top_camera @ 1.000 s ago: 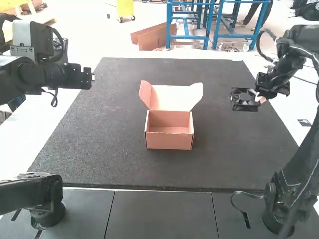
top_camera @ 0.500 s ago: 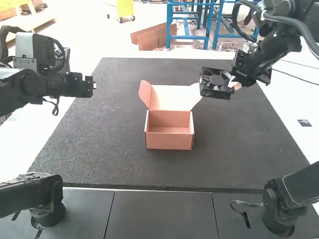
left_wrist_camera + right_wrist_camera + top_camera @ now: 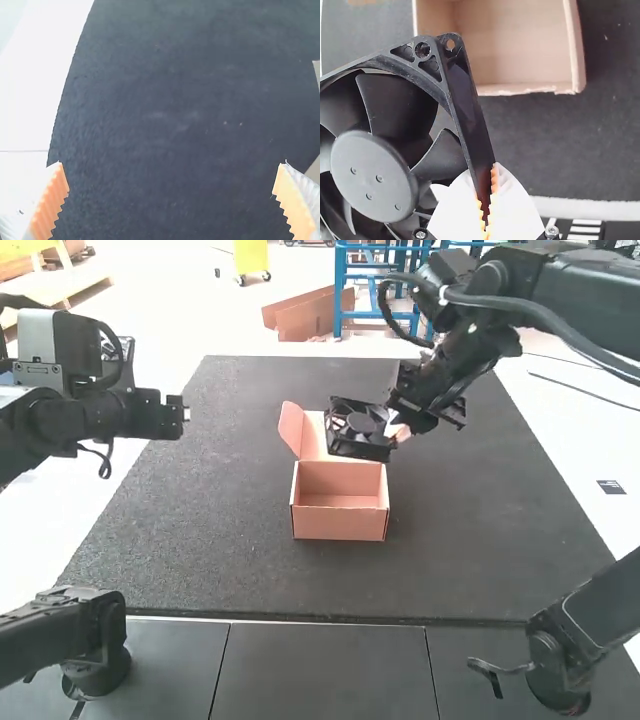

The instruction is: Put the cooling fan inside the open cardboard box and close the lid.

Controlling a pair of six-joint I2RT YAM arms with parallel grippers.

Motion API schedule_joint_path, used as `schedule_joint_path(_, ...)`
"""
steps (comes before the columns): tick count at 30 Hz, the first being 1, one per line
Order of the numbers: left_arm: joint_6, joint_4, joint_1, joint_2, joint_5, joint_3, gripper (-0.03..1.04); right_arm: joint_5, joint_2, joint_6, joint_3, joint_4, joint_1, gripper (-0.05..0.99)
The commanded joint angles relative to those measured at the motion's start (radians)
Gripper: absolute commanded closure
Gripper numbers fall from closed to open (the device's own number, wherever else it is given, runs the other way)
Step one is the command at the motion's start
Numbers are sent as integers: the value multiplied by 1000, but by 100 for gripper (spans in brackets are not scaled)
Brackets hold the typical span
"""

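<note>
— Which step is in hand?

— The carrying step. The fan [image 3: 358, 428] is held in the air by the right arm [image 3: 470, 350], just above the rear edge of the box [image 3: 339, 502] and in front of the raised lid [image 3: 298, 432]. It is not yet inside.

— How is it gripped?

— The right jaws are closed on one side wall of the fan's frame. In the right wrist view the black wall is seen pinched between the orange pads [image 3: 485, 207], with the box's open top beyond it.

— And the left jaws?

— They are spread wide with nothing between them. They are hung over the black mat [image 3: 200, 520] on the worktop [image 3: 50, 520], well apart from the box, on its left.

— What is called for next?

— Probably the fan has to be brought a little forward until it is centred over the opening. It should then be lowered and let go only once it is within the walls. The fan looks clearly narrower than the box, but it is judged that it should be lined up with the walls first. Otherwise a corner could be caught on the rim and the light box pushed along the mat.

— And afterwards?

— The lid is left to be folded down and its front flap tucked in. The box may need to be steadied by the left arm [image 3: 100, 410] while that is done.
</note>
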Motion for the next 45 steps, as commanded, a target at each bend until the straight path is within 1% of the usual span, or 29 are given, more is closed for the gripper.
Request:
schedule_joint_path(1, 15, 1, -1, -19, 9, 6, 4, -10, 46, 41, 27, 36, 33, 94)
schedule_joint_path(5, 14, 1, -1, -18, 9, 12, 4, 4, 105, 62, 24, 101, 41, 94)
schedule_joint_path(6, 14, 1, -1, -18, 10, 12, 4, 18, 124, 62, 24, 115, 41, 94)
schedule_joint_path(8, 14, 2, -1, -19, 10, 15, 4, 27, 155, 64, 25, 136, 41, 94)
schedule_joint_path(11, 14, 2, -1, -19, 10, 18, 4, 52, 198, 67, 27, 153, 36, 94)
schedule_joint_path(13, 14, 2, -1, -19, 10, 18, 4, 53, 222, 67, 27, 159, 32, 94)
schedule_joint_path(17, 14, 4, -1, -19, 10, 18, 4, 58, 277, 53, 25, 170, 9, 94)
schedule_joint_path(21, 12, 5, -1, -19, 10, 18, 4, 76, 326, 24, 25, 194, -10, 94)
schedule_joint_path(29, 11, 2, -1, -19, 10, 18, 4, 82, 411, 6, 18, 245, -28, 94)
schedule_joint_path(31, 9, 2, -1, -19, 10, 18, 4, 82, 435, -11, 18, 251, -27, 94)
schedule_joint_path(40, 6, 13, -1, -18, 10, 27, 4, 84, 500, -31, 5, 251, -19, 93)
schedule_joint_path(41, 6, 15, 1, -18, 10, 32, 4, 85, 503, -33, 2, 251, -21, 91)
schedule_joint_path(43, 5, 15, -1, -18, 18, 56, 4, 87, 504, -39, 2, 251, -19, 81)
schedule_joint_path(45, -12, 16, -1, -18, 46, 81, 4, 87, 504, -40, 5, 251, -21, 70)
